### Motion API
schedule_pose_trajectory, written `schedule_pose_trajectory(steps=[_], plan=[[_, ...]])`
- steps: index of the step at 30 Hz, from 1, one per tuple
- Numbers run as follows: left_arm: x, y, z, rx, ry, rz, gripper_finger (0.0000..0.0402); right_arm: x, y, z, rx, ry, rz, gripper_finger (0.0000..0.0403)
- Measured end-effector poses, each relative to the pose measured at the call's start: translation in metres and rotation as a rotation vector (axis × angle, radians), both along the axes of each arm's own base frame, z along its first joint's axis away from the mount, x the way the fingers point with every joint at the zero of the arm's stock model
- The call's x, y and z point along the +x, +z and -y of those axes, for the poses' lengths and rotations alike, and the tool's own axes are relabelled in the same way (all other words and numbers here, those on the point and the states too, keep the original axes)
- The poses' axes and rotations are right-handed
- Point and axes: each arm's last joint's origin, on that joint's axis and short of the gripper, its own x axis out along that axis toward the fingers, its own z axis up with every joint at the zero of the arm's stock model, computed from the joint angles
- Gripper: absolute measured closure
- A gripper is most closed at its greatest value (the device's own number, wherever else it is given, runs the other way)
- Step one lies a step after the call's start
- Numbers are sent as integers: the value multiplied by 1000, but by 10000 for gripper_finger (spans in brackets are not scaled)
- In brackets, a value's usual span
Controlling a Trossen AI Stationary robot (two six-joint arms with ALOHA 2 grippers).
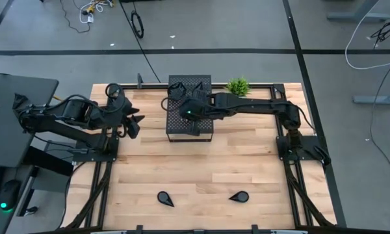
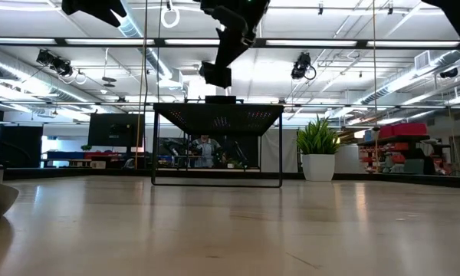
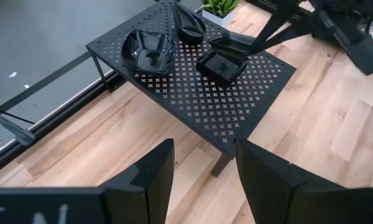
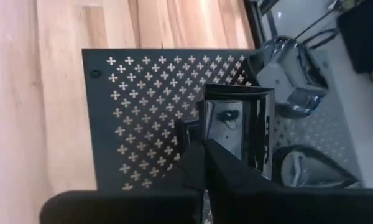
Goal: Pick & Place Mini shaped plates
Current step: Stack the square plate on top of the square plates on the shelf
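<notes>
The right gripper [image 4: 202, 163] is clenched on the near rim of a square mini plate [image 3: 222, 63] above the perforated black box [image 3: 193, 93], so it should lower flat and release only once the plate rests fully. The square plate has no long axis. The nearby teardrop plate [image 3: 189, 23] points toward the back; the left gripper [image 3: 202, 180] waits released

The glossy black mini shaped plates [image 3: 148, 51] sat on a black box [image 3: 199, 93] perforated with small crosses, over the pale wood-grained bench [image 1: 201, 169], beside what looked like a green plant [image 1: 238, 85].
</notes>
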Motion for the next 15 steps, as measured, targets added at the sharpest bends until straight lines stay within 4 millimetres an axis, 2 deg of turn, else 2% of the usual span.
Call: schedule_pose_trajectory(steps=[10,15], plan=[[0,0,-1,17,16,3,225,4,-38,1,-68,53,-78,390],[0,0,-1,23,21,4,225,4,-37,1,-84,43,-64,390]])
